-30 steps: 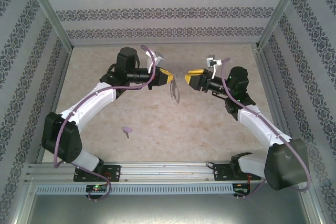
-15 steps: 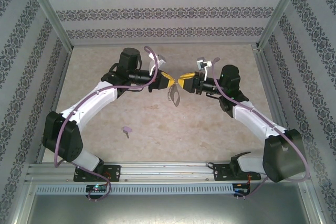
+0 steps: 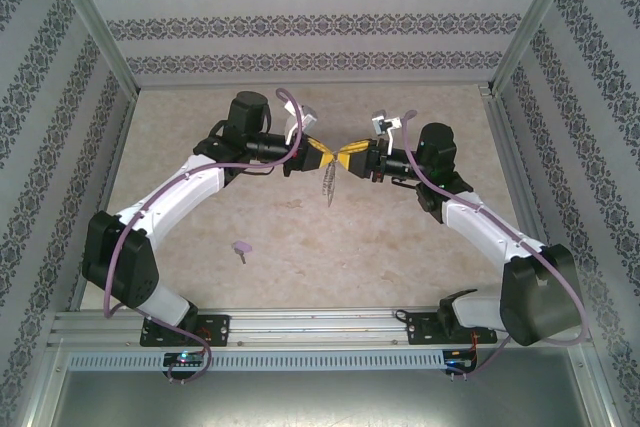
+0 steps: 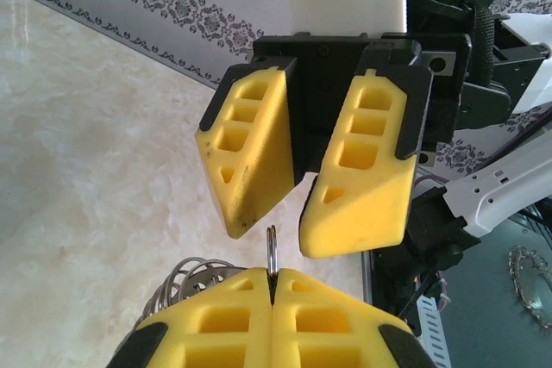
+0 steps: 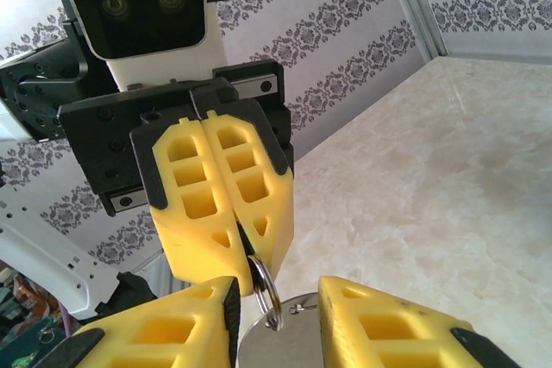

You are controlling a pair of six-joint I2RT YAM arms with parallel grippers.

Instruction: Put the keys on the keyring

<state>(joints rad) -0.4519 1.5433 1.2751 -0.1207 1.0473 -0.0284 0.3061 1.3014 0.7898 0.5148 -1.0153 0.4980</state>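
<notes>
Your left claw (image 3: pixel 322 155) pinches the keyring (image 3: pixel 329 182); your right claw (image 3: pixel 352 158) faces it, spread.
Top view: the claws meet above the desk (image 3: pixel 330 247), keyring dangling at 6 o'clock beneath, the lilac key (image 3: pixel 241 248) lying at 7 o'clock, well apart. Left wrist: your left fingers (image 4: pixel 224 325) clamp the ring's thin loop. Right wrist: your right fingers (image 5: pixel 172 333) stand apart either side of it.

A beige marbled tabletop (image 3: pixel 400 237) sits inside walls (image 3: pixel 300 22) papered with dark floral stripes.
</notes>
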